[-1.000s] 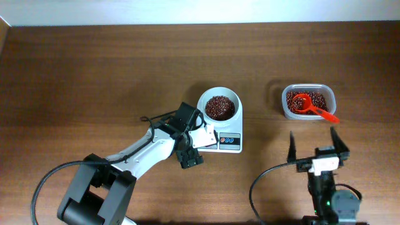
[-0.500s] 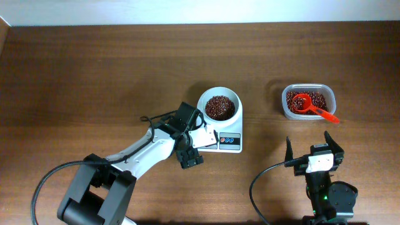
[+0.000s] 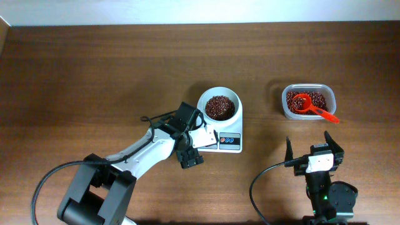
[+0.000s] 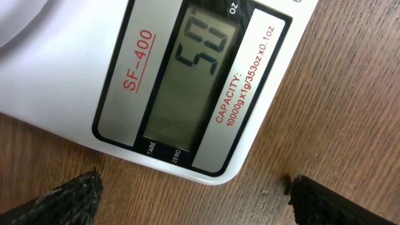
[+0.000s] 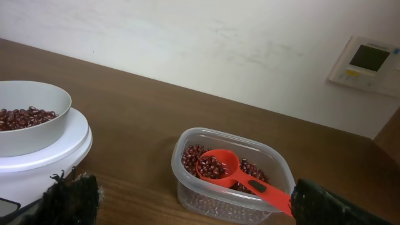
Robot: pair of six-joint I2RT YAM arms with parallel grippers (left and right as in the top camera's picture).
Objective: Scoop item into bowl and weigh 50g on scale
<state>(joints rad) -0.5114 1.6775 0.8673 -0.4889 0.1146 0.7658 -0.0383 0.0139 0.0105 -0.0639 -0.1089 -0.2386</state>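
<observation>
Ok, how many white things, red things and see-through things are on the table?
White: 2, the bowl and the scale
Red: 1, the scoop
See-through: 1, the container
Total: 4

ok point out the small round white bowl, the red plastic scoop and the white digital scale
small round white bowl point(image 3: 219, 91), overhead view, bare inner wall
red plastic scoop point(image 5: 272, 195), right wrist view, handle
white digital scale point(image 4: 94, 62), left wrist view, white casing
</observation>
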